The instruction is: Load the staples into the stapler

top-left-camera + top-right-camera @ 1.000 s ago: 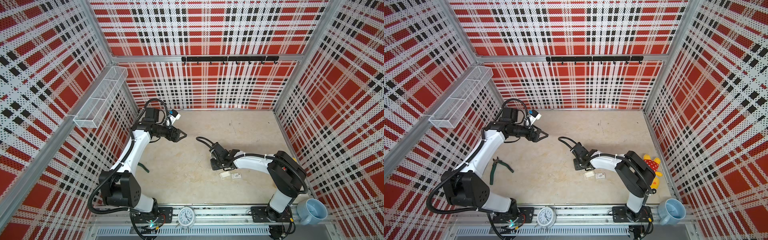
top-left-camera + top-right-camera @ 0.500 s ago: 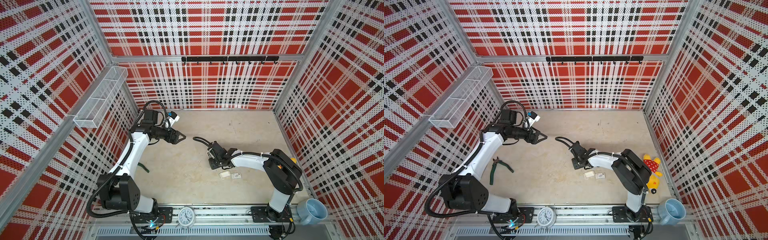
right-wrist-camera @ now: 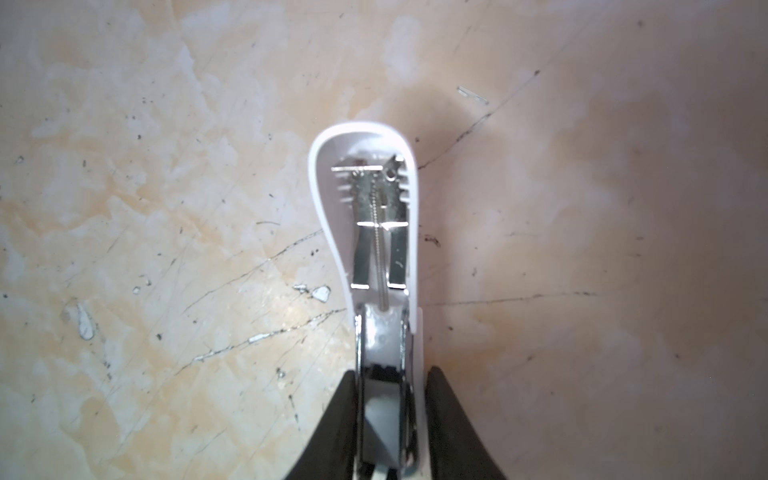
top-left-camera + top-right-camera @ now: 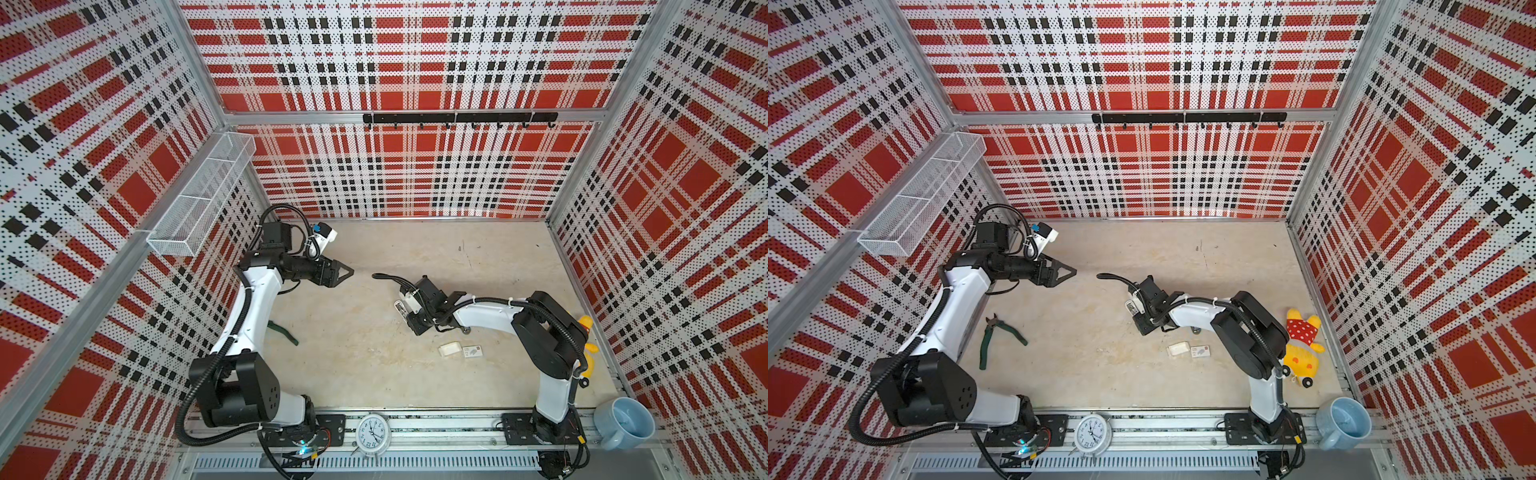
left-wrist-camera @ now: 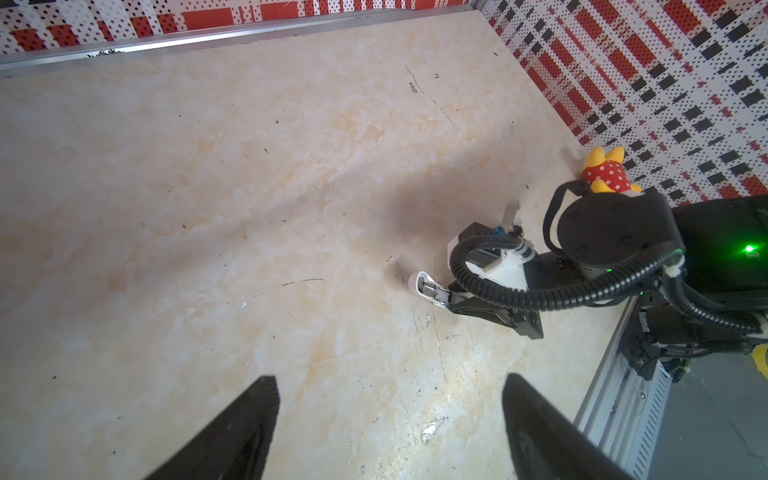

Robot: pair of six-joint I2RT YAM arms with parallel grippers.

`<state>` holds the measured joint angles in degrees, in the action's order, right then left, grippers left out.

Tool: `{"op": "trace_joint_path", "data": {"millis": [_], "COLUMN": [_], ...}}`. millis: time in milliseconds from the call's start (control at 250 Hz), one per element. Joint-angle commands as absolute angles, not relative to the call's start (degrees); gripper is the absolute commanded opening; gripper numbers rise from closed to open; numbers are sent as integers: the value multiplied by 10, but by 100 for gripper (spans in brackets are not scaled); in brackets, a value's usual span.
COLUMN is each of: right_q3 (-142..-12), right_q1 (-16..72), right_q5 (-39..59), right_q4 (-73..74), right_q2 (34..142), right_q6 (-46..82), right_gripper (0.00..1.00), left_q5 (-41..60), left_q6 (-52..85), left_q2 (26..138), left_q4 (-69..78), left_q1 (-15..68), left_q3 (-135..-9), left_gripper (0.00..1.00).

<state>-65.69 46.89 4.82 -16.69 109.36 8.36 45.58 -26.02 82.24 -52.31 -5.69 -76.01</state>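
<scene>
- right wrist view: the right claw [image 3: 391, 372] is clenched on the stapler [image 3: 365, 216], with one black finger pressed to each side of its chrome body and only that narrow body between them.
- the stapler's white lid is swung open ahead of the fingers, its inner side facing the camera, with the spring and metal plates on show above the table [image 3: 166, 208].
- a thin silver sliver [image 3: 472, 94] lies on the table past the lid's tip, apart from it; what it is, i cannot tell.
- in both top views that claw sits low near the middle of the table, with the stapler's open end poking out toward the left side.
- left claw [image 5: 390, 379]: released, fingers spread wide, nothing between them and touching nothing. it hangs above the table, well apart from the stapler and aimed toward it.
- staples: a small white tray [image 4: 450, 348] lies on the table just beside a printed sleeve [image 4: 473, 351], near the right claw on its front side and clear of both claws. the strips themselves are too small to make out.
</scene>
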Motion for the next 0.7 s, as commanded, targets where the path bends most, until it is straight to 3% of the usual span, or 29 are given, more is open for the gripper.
{"op": "trace_joint_path", "data": {"millis": [0, 216, 420, 588, 696], "right_q3": [-676, -670, -656, -599, -540], "right_q1": [468, 448, 441, 447, 453], "right_q5": [58, 78, 55, 148, 194], "right_q4": [-166, -154, -210, -180, -78], "right_q2": [1094, 1054, 982, 956, 954], "right_q6": [51, 88, 200, 319, 395], "right_gripper": [38, 42, 36, 27, 24], "left_q5": [453, 456, 389, 345, 330], "left_q6": [-306, -317, -243, -179, -141], "left_q2": [829, 886, 923, 948, 983], "left_q4": [-535, -543, -517, -474, -456], "left_q1": [-56, -47, 2, 43, 58], "left_q3": [-759, -780, -799, -814, -838], "left_gripper": [86, 86, 83, 83, 83]}}
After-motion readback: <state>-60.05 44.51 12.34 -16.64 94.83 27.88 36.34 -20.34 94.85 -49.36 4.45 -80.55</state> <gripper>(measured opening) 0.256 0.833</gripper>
